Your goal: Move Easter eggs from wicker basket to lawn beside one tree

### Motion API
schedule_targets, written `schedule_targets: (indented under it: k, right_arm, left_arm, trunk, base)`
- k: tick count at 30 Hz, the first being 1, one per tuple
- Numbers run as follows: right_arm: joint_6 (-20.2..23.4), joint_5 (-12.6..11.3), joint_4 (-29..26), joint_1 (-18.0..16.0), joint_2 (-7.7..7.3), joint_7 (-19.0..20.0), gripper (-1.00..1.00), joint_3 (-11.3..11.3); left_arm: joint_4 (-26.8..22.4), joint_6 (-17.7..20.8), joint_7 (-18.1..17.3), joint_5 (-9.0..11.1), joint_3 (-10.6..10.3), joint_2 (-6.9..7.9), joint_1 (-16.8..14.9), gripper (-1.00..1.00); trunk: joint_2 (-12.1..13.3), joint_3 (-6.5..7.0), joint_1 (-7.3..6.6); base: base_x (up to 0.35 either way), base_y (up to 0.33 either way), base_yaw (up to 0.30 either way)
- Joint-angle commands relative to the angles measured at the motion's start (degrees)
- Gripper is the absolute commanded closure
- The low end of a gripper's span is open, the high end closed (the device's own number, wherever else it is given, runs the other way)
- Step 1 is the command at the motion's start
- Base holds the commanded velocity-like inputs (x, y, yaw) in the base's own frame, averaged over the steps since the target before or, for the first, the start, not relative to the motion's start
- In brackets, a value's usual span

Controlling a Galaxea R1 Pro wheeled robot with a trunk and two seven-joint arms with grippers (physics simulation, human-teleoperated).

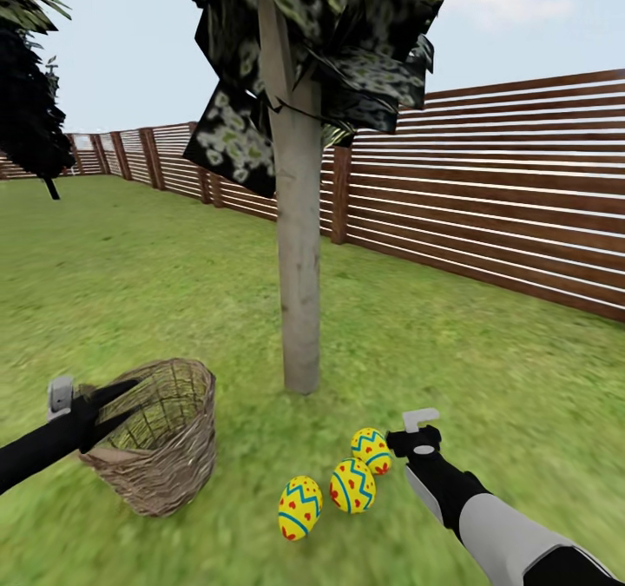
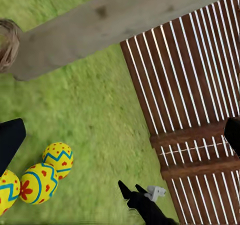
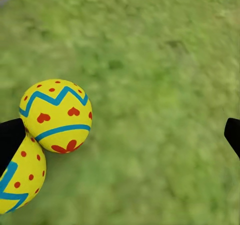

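Note:
Three yellow Easter eggs with blue zigzags and red dots lie on the lawn just in front of the pale tree trunk: one, a second and a third. My right gripper hovers beside the third egg, open, with nothing between its fingers; two eggs lie by one fingertip. The wicker basket stands left of the tree. My left gripper is at its near rim, open. The eggs and the trunk also show in the left wrist view.
A brown slat fence runs behind the tree, along the right and back. A black conifer-like tree stands far left. Grass stretches out left and right of the trunk.

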Motion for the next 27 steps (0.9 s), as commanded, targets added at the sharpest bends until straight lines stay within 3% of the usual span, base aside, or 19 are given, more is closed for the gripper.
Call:
schedule_targets:
  k: [1, 4, 6, 9, 19, 20, 25, 27]
  right_arm:
    - [0.41, -0.47, -0.18, -0.02, -0.07, -0.37, -1.00, 0.49]
    - [0.43, -0.47, -0.19, 0.00, -0.07, -0.39, -1.00, 0.49]
    - [0.43, -0.47, -0.20, -0.01, -0.07, -0.50, -1.00, 0.49]
    - [0.43, -0.52, -0.19, 0.01, -0.08, -0.61, -1.00, 0.49]
    - [0.43, -0.73, 0.58, 0.04, -0.41, -0.66, -1.00, 0.40]
    - [0.43, -0.73, 0.59, 0.04, -0.46, -0.65, -1.00, 0.41]
    - [0.43, -0.73, 0.65, 0.16, -0.66, -0.64, -1.00, 0.40]
    - [0.52, -0.73, 0.69, 0.25, -0.67, -0.64, -1.00, 0.40]
  left_arm:
    - [0.03, 0.25, -0.56, -0.57, 0.01, 0.22, 0.29, -1.00]
    - [-0.04, 0.29, -0.55, -0.57, -0.07, 0.56, 1.29, -1.00]
    - [-0.02, 0.36, -0.57, -0.53, -0.30, 1.66, 2.38, -1.00]
    - [-0.06, 0.44, -0.82, -0.49, -1.83, 2.59, 4.79, -1.00]
    - [0.02, 0.26, -0.79, -0.77, -2.79, 2.96, 10.00, -1.00]
    - [0.02, 0.26, -0.78, -1.14, -2.79, 2.97, 10.29, -1.00]
    - [0.02, 0.23, -0.80, -7.18, -2.80, 2.87, 11.64, -1.00]
    - [0.11, 0.19, -0.80, -8.35, -2.80, 2.82, 12.03, -1.00]
  trunk:
    - [0.00, 0.09, -0.04]
    - [0.04, 0.51, -0.11]
    - [0.06, 0.79, -0.17]
    - [0.10, 1.21, -0.24]
    - [0.24, 2.99, -0.50]
    - [0.25, 3.21, -0.53]
    - [0.32, 4.31, -0.66]
    - [0.34, 4.76, -0.71]
  base:
    - [0.000, 0.000, 0.131]
    - [0.000, 0.000, 0.133]
    - [0.000, 0.000, 0.134]
    - [0.000, 0.000, 0.135]
    - [0.000, 0.000, 0.072]
    - [0.000, 0.000, 0.002]
    - [0.000, 0.000, 0.000]
    - [0.000, 0.000, 0.000]
